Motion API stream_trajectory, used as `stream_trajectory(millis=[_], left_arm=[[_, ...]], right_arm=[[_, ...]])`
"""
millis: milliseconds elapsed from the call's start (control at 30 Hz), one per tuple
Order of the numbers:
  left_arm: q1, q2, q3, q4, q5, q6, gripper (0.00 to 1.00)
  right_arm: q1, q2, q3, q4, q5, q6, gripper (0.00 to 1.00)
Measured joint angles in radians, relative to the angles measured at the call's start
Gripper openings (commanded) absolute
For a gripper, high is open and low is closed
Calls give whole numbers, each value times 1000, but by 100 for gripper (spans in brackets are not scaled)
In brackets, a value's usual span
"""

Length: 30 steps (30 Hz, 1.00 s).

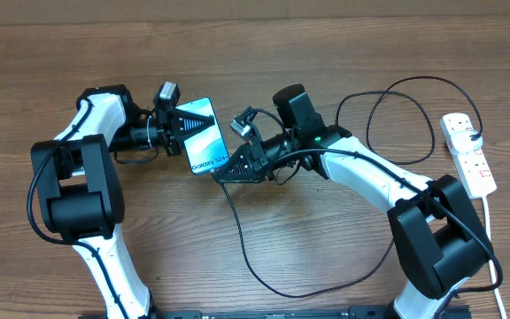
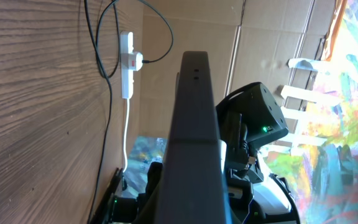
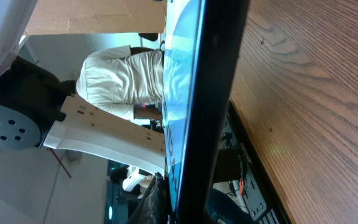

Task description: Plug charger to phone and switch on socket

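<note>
Nearest, the charger cable (image 1: 240, 239) loops across the worktop (image 1: 326, 53) and rises to the right claw (image 1: 240, 164). I cannot tell whether that claw's jaws pinch the cable's tip. The claw sits at the lower end of the phone (image 1: 206, 142), which is tilted up with its screen lit and clamped at its top by the closed left claw (image 1: 177, 124). Farther off, the power strip (image 1: 467, 155) already takes the cable's other end. Plugging into the phone looks underway but unconfirmed, and switching on is left to do.
</note>
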Motion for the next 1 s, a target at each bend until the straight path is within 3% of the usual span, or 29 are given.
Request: stream_trajectory(millis=[1000], left_arm=[[13, 0, 13, 20, -59, 0, 4]], right_arm=[[48, -19, 0, 1, 152, 117, 4]])
